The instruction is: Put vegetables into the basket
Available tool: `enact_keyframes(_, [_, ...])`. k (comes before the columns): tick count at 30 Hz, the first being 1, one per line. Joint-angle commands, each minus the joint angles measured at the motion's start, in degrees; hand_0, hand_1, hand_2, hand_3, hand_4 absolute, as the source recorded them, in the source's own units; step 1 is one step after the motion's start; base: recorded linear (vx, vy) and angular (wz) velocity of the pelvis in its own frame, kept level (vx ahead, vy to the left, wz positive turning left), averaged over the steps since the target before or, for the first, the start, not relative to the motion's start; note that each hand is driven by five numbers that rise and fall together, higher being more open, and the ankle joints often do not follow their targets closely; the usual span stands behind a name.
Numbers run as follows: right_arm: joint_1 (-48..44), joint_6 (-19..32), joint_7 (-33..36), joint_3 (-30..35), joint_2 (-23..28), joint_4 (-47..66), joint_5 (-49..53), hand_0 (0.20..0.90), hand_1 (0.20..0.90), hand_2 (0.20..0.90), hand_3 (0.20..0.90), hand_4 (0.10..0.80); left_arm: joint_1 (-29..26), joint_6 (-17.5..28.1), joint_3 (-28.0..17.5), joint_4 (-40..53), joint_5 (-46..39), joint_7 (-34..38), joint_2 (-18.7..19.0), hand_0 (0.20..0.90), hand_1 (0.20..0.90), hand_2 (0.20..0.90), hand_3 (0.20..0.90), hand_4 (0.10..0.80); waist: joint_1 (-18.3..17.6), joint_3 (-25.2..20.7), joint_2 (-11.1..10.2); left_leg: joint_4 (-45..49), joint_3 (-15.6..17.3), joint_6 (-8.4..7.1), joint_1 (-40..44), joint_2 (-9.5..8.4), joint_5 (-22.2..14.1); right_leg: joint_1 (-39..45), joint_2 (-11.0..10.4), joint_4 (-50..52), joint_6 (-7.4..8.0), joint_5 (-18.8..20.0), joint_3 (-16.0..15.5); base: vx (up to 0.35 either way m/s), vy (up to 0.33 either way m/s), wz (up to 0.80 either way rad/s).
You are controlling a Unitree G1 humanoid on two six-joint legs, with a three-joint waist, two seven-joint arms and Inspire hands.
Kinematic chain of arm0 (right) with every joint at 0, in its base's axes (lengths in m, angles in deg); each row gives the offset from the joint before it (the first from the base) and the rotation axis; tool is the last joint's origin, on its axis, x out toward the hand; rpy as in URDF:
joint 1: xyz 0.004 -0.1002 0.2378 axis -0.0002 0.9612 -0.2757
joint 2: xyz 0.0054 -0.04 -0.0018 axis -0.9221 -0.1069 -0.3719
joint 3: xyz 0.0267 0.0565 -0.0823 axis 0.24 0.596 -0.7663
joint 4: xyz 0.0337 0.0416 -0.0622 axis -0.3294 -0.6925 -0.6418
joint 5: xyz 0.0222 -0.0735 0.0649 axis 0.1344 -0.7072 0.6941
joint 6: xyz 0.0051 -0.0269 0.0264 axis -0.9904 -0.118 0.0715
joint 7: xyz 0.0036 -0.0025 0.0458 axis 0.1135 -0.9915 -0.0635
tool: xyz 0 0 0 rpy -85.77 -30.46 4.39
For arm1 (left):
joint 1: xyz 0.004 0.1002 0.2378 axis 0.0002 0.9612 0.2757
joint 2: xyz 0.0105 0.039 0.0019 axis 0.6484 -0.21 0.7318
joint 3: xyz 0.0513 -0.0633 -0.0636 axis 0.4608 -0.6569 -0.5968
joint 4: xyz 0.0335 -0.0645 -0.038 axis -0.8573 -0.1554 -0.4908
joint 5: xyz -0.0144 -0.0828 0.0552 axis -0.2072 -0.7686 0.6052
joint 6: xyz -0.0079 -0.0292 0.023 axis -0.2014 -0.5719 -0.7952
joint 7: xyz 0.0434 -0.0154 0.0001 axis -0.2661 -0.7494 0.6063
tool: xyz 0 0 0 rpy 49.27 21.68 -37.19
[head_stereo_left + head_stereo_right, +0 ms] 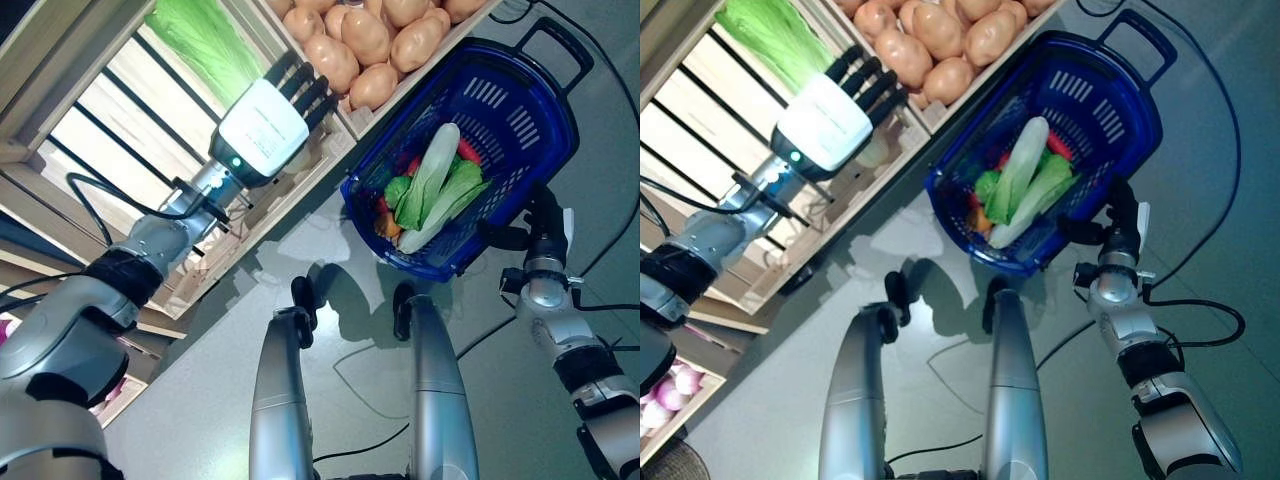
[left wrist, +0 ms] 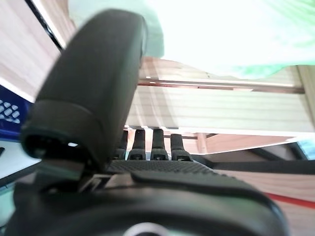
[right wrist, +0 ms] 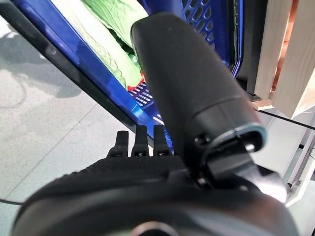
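The blue basket (image 1: 500,100) stands on the grey floor beside the wooden stand. In it lie a long pale green leafy vegetable (image 1: 435,180), a red piece (image 1: 468,150) and an orange piece (image 1: 386,226). My left hand (image 1: 262,128) is raised at the stand with straight fingers (image 1: 300,85), empty, right beside the potatoes (image 1: 352,62) and just below a green leafy vegetable (image 1: 205,40). My right hand (image 1: 541,228) is just outside the basket's near rim, its fingers (image 3: 138,142) straight and empty. The basket's wall (image 3: 98,83) and the leafy vegetable (image 3: 115,56) show past them.
The wooden stand (image 1: 95,135) with slatted shelves runs along the left and top. The basket's blue handle (image 1: 556,40) sticks out at its far end. Bare grey floor (image 1: 600,150) lies to the right of the basket.
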Motion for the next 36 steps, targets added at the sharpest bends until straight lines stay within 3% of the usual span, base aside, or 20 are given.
enact_keyframes(1, [-2.47,2.52,-1.07,4.16,2.05,4.56,-0.82,0.9,0.9,0.9,0.9,0.8,-4.57,-0.25,-0.39,-3.25,-0.89,-3.46,1.67,0.9,0.9,0.9,0.9,0.8,-1.11,-0.13,-1.4,1.02,3.1,0.11,4.26,1.54,-7.85,2.92,-0.87,-5.57,0.59,6.36,0.41,0.0,0.0,0.0])
enact_keyframes(6, [-2.21,2.59,-0.87,3.99,2.0,4.15,-0.5,0.9,0.9,0.9,0.9,0.8,-4.27,-0.53,-0.04,-4.28,-1.35,-2.85,1.7,0.9,0.9,0.9,0.9,0.8,-1.09,-0.13,-1.33,1.97,3.2,0.15,4.15,1.75,-8.43,2.87,-1.27,-5.15,0.64,6.09,0.42,0.011,0.006,-0.02])
enact_keyframes(11, [-1.3,2.67,-0.4,4.31,1.78,4.55,-0.88,0.9,0.9,0.9,0.9,0.8,-1.99,-2.71,-2.92,-4.38,-5.36,9.34,2.4,0.9,0.9,0.9,0.9,0.8,-0.74,-0.13,-1.22,2.26,3.08,0.17,4.04,1.8,-8.63,2.84,-1.56,-5.21,0.59,6.04,0.43,0.006,0.003,-0.01])
enact_keyframes(15, [1.28,3.56,0.61,5.68,0.76,5.66,-2.25,0.9,0.9,0.9,0.9,0.8,2.76,0.08,-9.89,-1.5,-6.37,21.71,2.76,0.9,0.9,0.9,0.9,0.8,0.2,-0.13,-1.19,2.33,2.65,0.06,4.01,1.5,-8.95,3.11,-1.84,-5.42,0.34,5.74,0.08,0.0,0.0,0.0])
enact_keyframes(19, [3.25,3.58,1.95,6.9,-0.27,7.48,-3.64,0.9,0.9,0.9,0.9,0.8,6.79,2.12,-15.74,5.37,-4.14,26.8,3.29,0.9,0.9,0.9,0.9,0.8,1.03,-0.13,-1.08,2.04,2.22,0.13,3.9,1.03,-9.18,3.11,-2.0,-5.56,0.21,5.52,-0.27,-0.01,-0.023,0.03])
enact_keyframes(22, [4.27,3.42,2.31,7.59,-0.88,8.65,-4.47,0.9,0.9,0.9,0.9,0.8,9.22,2.72,-19.32,9.22,-1.63,26.47,2.88,0.9,0.9,0.9,0.9,0.8,1.41,-0.13,-1.06,1.86,2.06,0.17,3.69,0.85,-9.23,2.86,-2.1,-5.41,0.18,5.43,-0.5,-0.013,-0.016,0.05])
enact_keyframes(26, [4.21,2.63,1.91,8.38,-0.86,9.59,-4.75,0.9,0.9,0.9,0.9,0.8,10.74,2.84,-20.88,12.35,-0.38,22.25,3.05,0.9,0.9,0.9,0.9,0.8,1.7,-0.13,-0.91,1.5,1.89,0.24,3.44,0.61,-9.09,2.34,-2.16,-5.04,0.27,5.35,-0.63,-0.019,-0.009,0.07])
enact_keyframes(31, [3.45,2.83,1.22,8.15,-0.33,9.31,-4.8,0.9,0.9,0.9,0.9,0.8,9.79,2.0,-18.54,12.09,-1.12,16.18,3.83,0.9,0.9,0.9,0.9,0.8,1.64,-0.13,-0.86,0.98,1.99,0.36,3.4,0.61,-8.75,2.21,-2.04,-5.28,0.34,5.55,-0.8,0.0,0.0,0.0])
enact_keyframes(36, [1.84,2.58,0.22,7.15,1.25,7.98,-2.89,0.9,0.9,0.9,0.9,0.8,6.75,2.55,-12.44,9.69,-1.86,9.89,5.31,0.9,0.9,0.9,0.9,0.8,1.33,-0.13,-0.7,0.83,2.21,0.37,3.4,0.82,-8.38,2.07,-1.97,-5.27,0.48,5.83,-0.7,0.0,0.0,0.0])
